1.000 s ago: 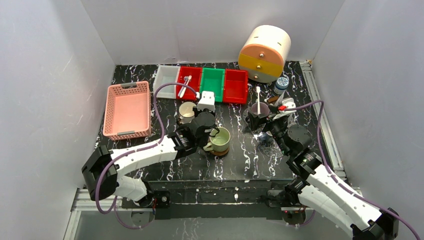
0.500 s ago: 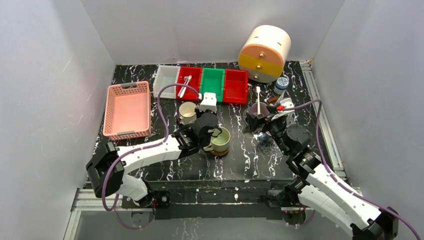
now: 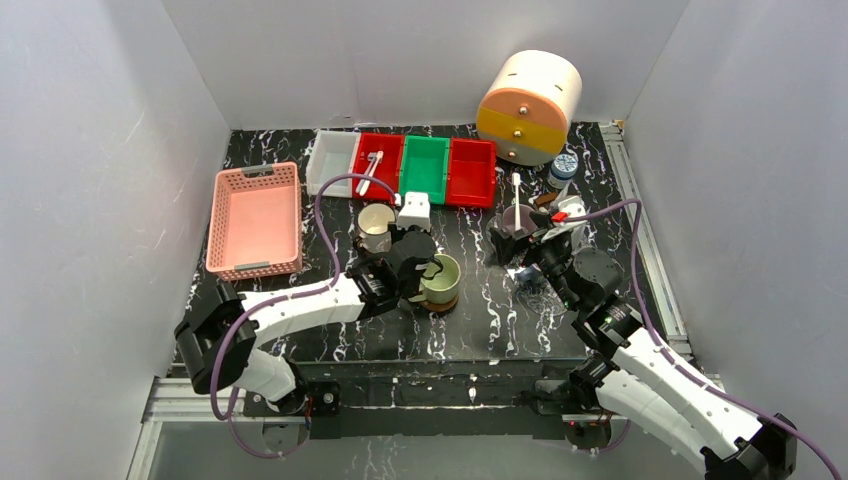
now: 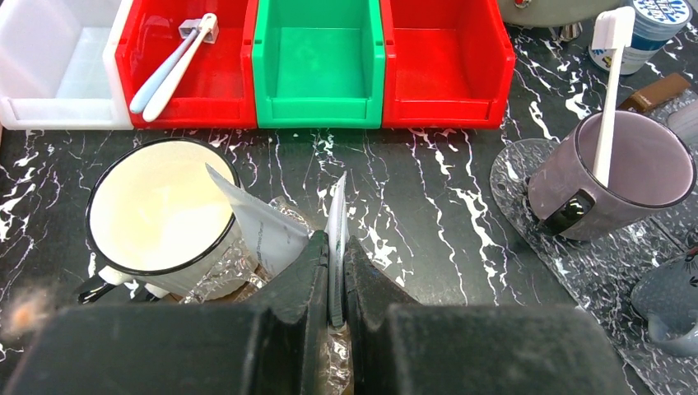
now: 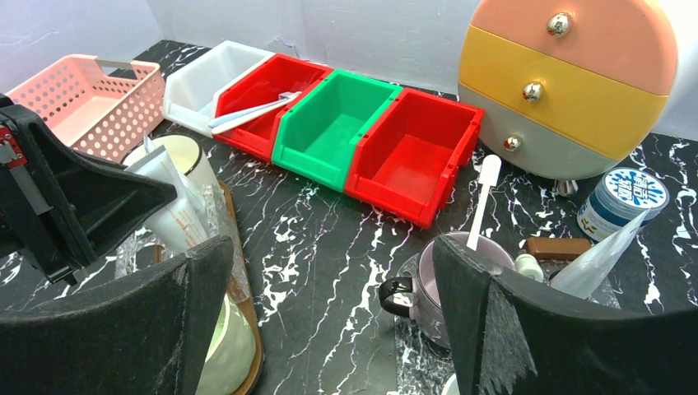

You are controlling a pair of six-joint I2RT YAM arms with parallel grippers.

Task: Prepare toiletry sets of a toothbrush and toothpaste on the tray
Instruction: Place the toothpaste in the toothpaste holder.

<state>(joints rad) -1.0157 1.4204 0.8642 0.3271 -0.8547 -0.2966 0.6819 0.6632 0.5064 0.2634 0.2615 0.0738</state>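
My left gripper [image 4: 331, 243] is shut on the flat end of a thin white toothpaste tube [image 4: 337, 206], seen edge-on, and holds it behind the green mug [image 3: 441, 280]. A second white tube [image 4: 257, 224] leans by the cream mug [image 4: 156, 216]. A pale toothbrush [image 4: 169, 70] lies in the left red bin [image 4: 214, 99]. Another white toothbrush [image 5: 481, 197] stands in the purple mug [image 5: 428, 288]. My right gripper [image 5: 331, 255] is open and empty, next to that mug. A brown tray rim [image 5: 244, 329] shows under the green mug.
A pink basket [image 3: 255, 218] stands at the left. White [image 3: 333, 160], green [image 3: 424, 168] and red [image 3: 471, 172] bins line the back. A round drawer unit [image 3: 528, 105] and a blue-lidded jar [image 3: 564, 167] are at the back right. Another tube [image 5: 597, 255] lies by the purple mug.
My left arm has shifted slightly, its wrist a little nearer the green mug, still holding the tube. The right arm has not visibly moved.
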